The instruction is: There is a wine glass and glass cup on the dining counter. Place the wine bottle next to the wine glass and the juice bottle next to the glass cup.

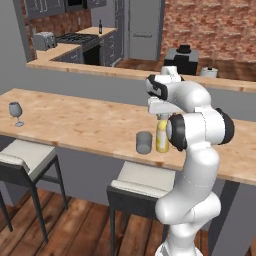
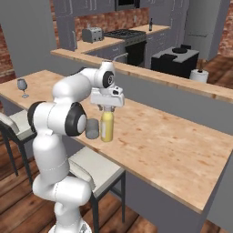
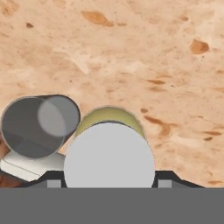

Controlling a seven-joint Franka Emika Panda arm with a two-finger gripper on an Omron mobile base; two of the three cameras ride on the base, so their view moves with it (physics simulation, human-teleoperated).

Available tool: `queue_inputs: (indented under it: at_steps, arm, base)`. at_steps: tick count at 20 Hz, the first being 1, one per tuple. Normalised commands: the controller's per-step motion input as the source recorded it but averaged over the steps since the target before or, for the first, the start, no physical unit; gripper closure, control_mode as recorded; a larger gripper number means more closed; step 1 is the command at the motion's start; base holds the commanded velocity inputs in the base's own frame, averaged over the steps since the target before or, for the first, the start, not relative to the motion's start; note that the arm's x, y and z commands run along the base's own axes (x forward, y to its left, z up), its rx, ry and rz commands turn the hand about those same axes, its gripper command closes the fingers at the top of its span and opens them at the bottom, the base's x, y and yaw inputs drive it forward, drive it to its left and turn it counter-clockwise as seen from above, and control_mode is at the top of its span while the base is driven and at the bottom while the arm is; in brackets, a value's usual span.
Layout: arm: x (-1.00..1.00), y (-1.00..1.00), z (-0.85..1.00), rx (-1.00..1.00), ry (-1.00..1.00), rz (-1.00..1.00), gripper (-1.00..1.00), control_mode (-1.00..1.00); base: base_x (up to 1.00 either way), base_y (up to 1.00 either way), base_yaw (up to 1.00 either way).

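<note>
Juice bottle upright beside glass cup, jaws flanking its cap, grip unclear.

Arm: folded upright, elbow high, forearm reaching forward over the counter.
Wrist: bent downward.
Gripper: pointing straight down; its finger spread cannot be made out.

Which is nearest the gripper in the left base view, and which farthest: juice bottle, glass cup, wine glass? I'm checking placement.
1. juice bottle, directly beneath the gripper.
2. glass cup, just left of the bottle.
3. wine glass, far left on the dining counter.
</note>
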Motion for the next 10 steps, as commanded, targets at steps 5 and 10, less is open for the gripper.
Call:
queue_inputs:
  at_steps: [5,10]
  arm:
    - [-0.02,-0.11,-0.12,0.00,0.00,0.00,-1.00,-1.00]
    - [-0.01,-0.07,-0.01,0.00,-0.01,0.00,-1.00,-1.00]
  base:
    - [0.00,0.00,0.00]
    - [0.00,0.00,0.00]
